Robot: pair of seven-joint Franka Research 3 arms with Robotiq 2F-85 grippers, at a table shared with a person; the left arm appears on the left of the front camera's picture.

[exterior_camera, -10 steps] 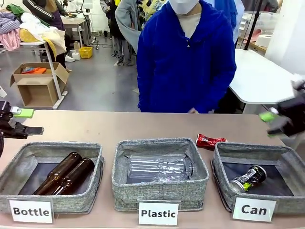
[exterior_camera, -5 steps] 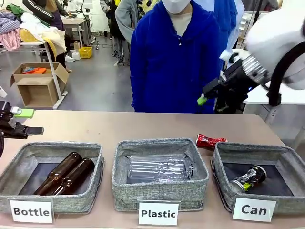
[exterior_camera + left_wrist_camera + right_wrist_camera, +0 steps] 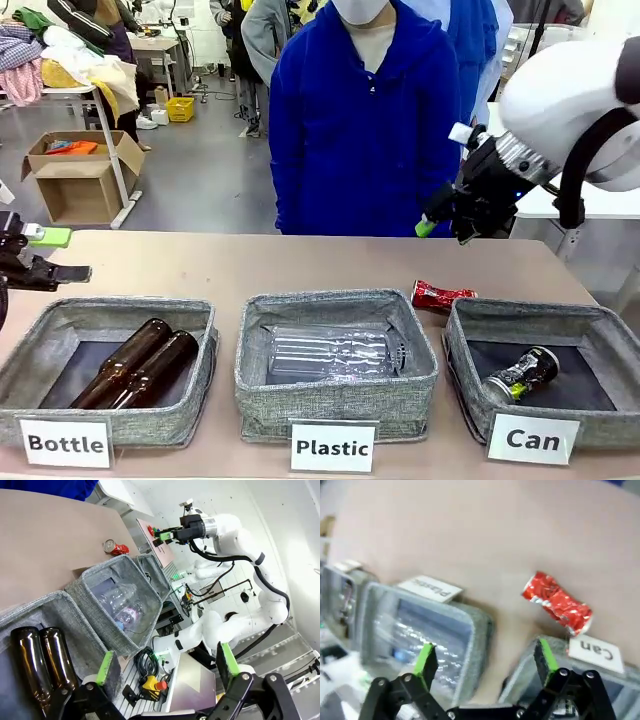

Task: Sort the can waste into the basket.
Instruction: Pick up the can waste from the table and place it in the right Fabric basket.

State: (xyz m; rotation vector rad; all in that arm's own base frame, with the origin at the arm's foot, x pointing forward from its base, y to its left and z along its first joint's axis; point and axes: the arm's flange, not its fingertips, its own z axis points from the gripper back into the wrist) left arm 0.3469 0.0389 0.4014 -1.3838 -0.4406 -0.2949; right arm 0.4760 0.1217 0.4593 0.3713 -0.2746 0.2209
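A crushed red can [image 3: 440, 296] lies on the table just behind the grey basket labelled "Can" [image 3: 530, 311]. A black can [image 3: 522, 373] rests on the dark bottom of that basket. My right gripper [image 3: 438, 225] hangs open in the air above and behind the red can, holding nothing. Its wrist view is blurred, with open fingers [image 3: 485, 660] over the red can [image 3: 557, 604] and the "Can" label [image 3: 595, 650]. My left gripper [image 3: 58, 255] stands open and empty at the table's far left. Its wrist view [image 3: 167, 660] takes in the red can [image 3: 112, 546] far off.
The "Plastic" basket [image 3: 335, 402] holds a clear bottle [image 3: 330, 352] in the middle. The "Bottle" basket [image 3: 110, 312] at left holds two brown bottles [image 3: 140, 362]. A person in a blue top [image 3: 365, 130] stands at the far edge. Bare tabletop lies behind the baskets.
My right arm has swung in from the right edge, up and toward the middle, and now hovers behind the red can. The person shifted slightly left. The left arm has not moved.
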